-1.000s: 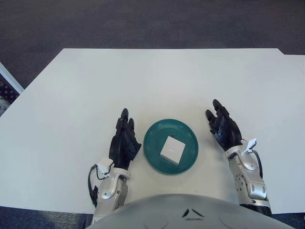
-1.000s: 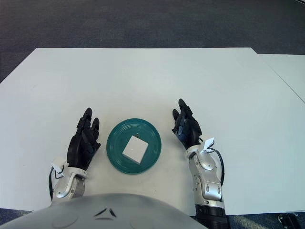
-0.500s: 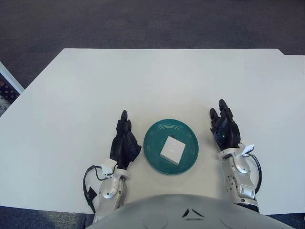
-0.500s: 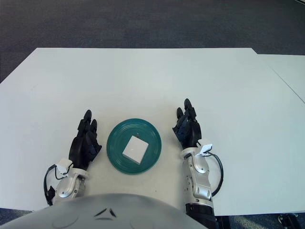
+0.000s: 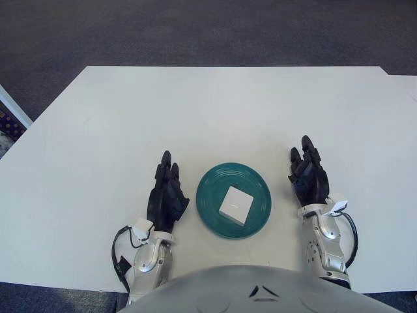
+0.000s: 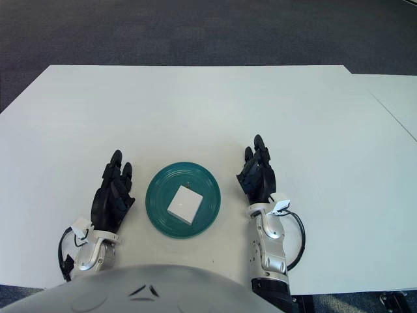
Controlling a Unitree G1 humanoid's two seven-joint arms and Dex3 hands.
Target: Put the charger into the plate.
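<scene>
A white table [image 5: 215, 111] stands on dark grey carpet [image 5: 195, 32].

Setting: office or laboratory test room. Evidence: one large plain white table [image 5: 215, 111], matte and unmarked, running well beyond the fingertips of both robot hands; dark grey-blue short-pile carpet [image 5: 195, 32] of the commercial kind past its far edge, ahead of the fingers. Further evidence: a second white tabletop [image 6: 391, 98] butted up just beside the first, outward of the right-hand fingers, with nothing domestic among the furnishings.

Bare table [image 5: 215, 111] beyond plate [image 5: 212, 215], left hand [image 5: 167, 195] and right hand [image 5: 308, 179] flanking it
</scene>
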